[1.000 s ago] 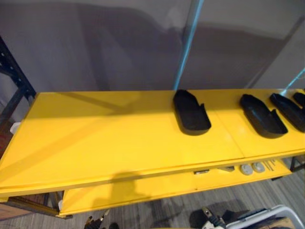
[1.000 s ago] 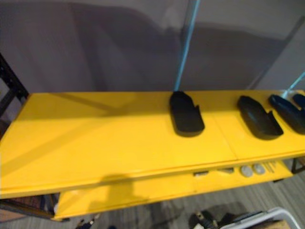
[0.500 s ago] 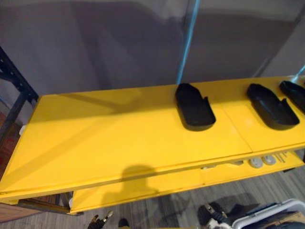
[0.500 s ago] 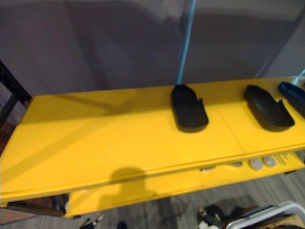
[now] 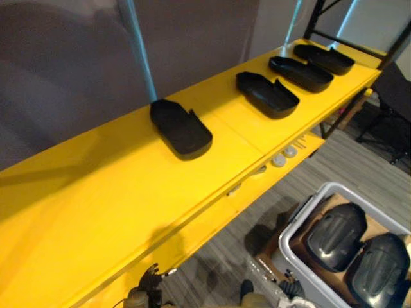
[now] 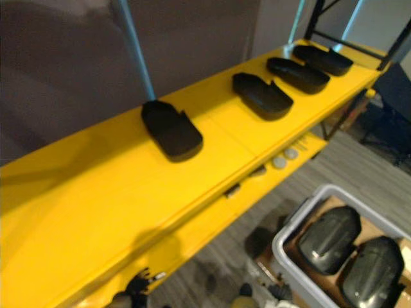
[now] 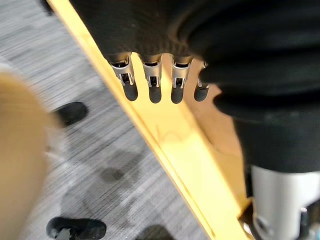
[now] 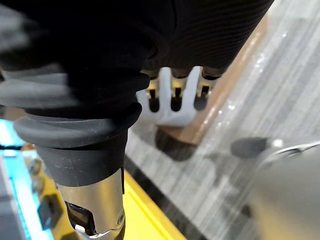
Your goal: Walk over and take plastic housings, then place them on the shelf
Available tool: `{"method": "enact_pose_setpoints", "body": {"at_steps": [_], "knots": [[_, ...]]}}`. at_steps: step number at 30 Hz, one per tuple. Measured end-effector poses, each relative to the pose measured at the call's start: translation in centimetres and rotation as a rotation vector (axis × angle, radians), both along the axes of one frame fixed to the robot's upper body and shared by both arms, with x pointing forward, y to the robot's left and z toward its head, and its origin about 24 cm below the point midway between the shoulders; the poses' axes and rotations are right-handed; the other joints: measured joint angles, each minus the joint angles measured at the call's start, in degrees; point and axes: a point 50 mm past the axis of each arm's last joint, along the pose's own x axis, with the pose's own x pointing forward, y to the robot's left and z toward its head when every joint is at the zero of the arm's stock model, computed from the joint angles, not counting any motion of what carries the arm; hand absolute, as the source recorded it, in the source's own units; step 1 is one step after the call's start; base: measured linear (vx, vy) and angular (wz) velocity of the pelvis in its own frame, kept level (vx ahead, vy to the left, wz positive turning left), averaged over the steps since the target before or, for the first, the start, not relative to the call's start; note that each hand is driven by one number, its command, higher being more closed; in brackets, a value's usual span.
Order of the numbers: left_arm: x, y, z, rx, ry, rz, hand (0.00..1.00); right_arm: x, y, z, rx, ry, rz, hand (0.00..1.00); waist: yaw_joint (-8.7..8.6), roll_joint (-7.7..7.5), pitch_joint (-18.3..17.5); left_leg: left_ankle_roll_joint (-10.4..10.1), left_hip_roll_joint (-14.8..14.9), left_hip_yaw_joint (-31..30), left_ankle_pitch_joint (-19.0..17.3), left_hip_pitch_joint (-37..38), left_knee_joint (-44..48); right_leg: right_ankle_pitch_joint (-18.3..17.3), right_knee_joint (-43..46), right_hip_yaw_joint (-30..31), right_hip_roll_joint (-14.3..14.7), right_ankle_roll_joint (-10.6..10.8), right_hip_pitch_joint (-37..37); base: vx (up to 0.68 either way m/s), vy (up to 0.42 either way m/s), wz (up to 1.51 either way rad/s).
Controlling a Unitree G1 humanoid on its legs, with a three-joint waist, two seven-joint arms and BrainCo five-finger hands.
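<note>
Fingers (image 7: 154, 85) on left hand (image 7: 178, 80) and right hand (image 8: 173, 97) hang straight, empty; housings (image 5: 334, 236) in crate (image 5: 290, 262) sit lower right, nearer my right.

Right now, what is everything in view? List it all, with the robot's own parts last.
shelf: one, yellow, two levels, running across the view
housings on shelf: four, black, spaced in a row along the top level
round parts: two, pale, on the lower level
bin: one, pale grey, on a cardboard box at lower right
housings in bin: two, dark, side by side
floor: grey carpet
left hand: fingers straight, over the shelf edge, empty
right hand: fingers relaxed, above the floor, empty
</note>
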Motion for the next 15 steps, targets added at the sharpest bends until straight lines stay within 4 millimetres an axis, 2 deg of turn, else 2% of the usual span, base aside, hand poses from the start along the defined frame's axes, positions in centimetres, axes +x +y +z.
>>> {"method": "enact_pose_setpoints", "body": {"at_steps": [1,2,5,8,10,12,13,14,15], "knots": [[-0.3,-0.5,-0.1,-0.017,-0.001,0.012,0.00,0.7,-0.5,0.3,-0.018,-0.012,0.017,0.00,0.71,2.21,-0.2,-1.1,0.6,-5.2,-4.2,-1.8,3.4,0.6,-0.4,1.4,0.9,0.4,-0.7,-0.01,-0.465,-0.99],[-0.5,-0.5,-0.2,-0.026,-0.002,0.031,0.00,1.1,-0.9,0.5,-0.031,-0.019,0.024,0.00,0.81,2.62,-0.2,-0.8,0.2,-5.6,-6.0,-2.6,5.6,1.4,-1.3,2.6,1.1,0.5,-0.5,-0.06,-0.101,-0.47],[-0.6,-0.2,-0.1,-0.019,-0.010,0.039,0.00,1.4,-0.2,0.4,-0.015,-0.027,0.035,0.00,1.64,2.07,-0.4,-0.4,-0.4,-5.4,-9.6,-3.9,8.9,2.5,-3.0,4.4,0.9,1.3,-0.9,-0.04,-0.027,-0.36],[0.1,-0.2,0.3,0.002,-0.051,0.003,0.00,3.0,-0.4,1.0,-0.026,-0.068,0.046,0.00,1.79,1.22,-1.1,1.2,-3.4,-7.9,-10.5,-6.8,11.5,4.8,-2.6,8.0,0.0,1.6,-5.1,0.04,0.123,-0.46],[0.3,-0.1,0.4,0.031,-0.059,-0.043,0.00,3.8,-0.9,1.8,-0.030,-0.135,-0.006,0.00,1.53,1.44,-0.6,2.1,-4.7,-9.2,-10.8,-6.8,13.2,6.3,-1.9,9.7,-0.3,1.8,-6.0,0.04,0.114,-0.59],[0.2,0.0,0.4,0.038,-0.056,-0.035,0.00,3.6,-1.2,2.3,-0.041,-0.181,-0.015,0.00,1.49,1.90,0.1,3.3,-5.5,-9.0,-11.6,-4.4,14.4,6.3,0.8,12.4,-0.4,1.8,-6.1,0.02,0.157,-0.84],[-0.3,0.0,0.3,0.043,-0.047,-0.033,0.00,3.3,-1.2,2.6,-0.046,-0.201,0.001,0.00,1.46,1.76,0.2,5.0,-6.3,-9.2,-13.5,-3.6,14.6,6.3,2.1,12.9,-1.1,1.9,-6.4,-0.02,0.171,-0.76],[-0.6,0.0,0.3,0.045,-0.043,-0.012,0.00,3.0,-1.4,2.8,-0.060,-0.215,0.026,0.00,1.42,2.26,0.1,6.2,-6.9,-9.2,-14.7,-2.4,14.0,6.5,2.4,11.9,-1.1,2.1,-6.3,-0.10,0.133,-0.88],[-0.6,-0.2,0.3,0.032,-0.049,0.060,0.00,2.7,-1.4,2.8,-0.079,-0.210,0.078,0.00,1.51,1.89,0.5,7.0,-7.0,-7.4,-14.6,-2.2,15.2,9.3,1.9,11.1,-1.2,1.8,-6.4,-0.15,0.049,-0.68]]}}
